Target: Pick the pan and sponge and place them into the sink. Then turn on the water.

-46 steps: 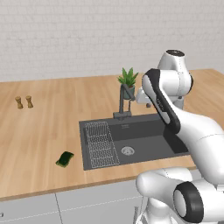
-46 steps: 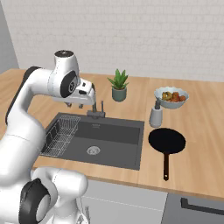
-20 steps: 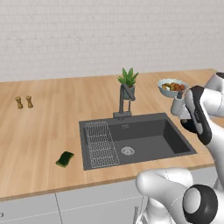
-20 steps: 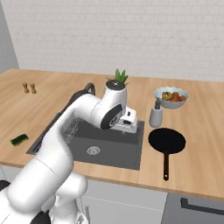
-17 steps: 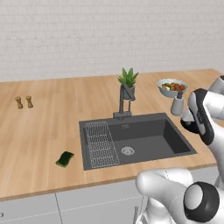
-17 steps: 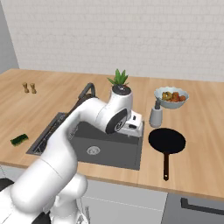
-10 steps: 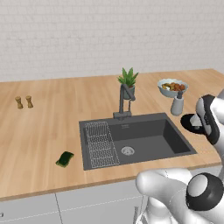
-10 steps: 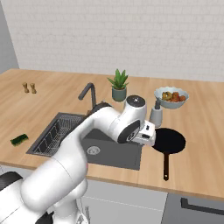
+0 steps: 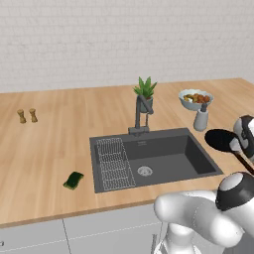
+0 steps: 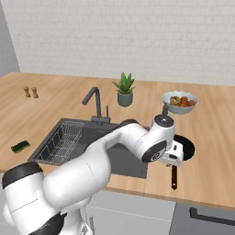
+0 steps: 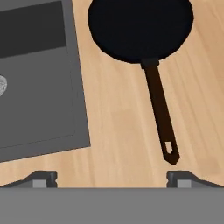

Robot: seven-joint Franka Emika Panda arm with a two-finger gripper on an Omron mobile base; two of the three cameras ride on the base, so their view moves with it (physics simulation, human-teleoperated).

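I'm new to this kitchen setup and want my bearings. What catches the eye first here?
The big white arm bends over the counter to the right of the dark sink, its open gripper above the black pan, which lies on the wood with its handle toward the counter's front edge. Far off, left of the sink, sits the small green sponge.

Potted plant (image 9: 145,92), food bowl (image 9: 195,98), two shakers (image 9: 27,115).

Matt black pan (image 11: 140,28), pale wood-grain counter (image 11: 118,127) — smooth, matt grey sink (image 11: 35,87)
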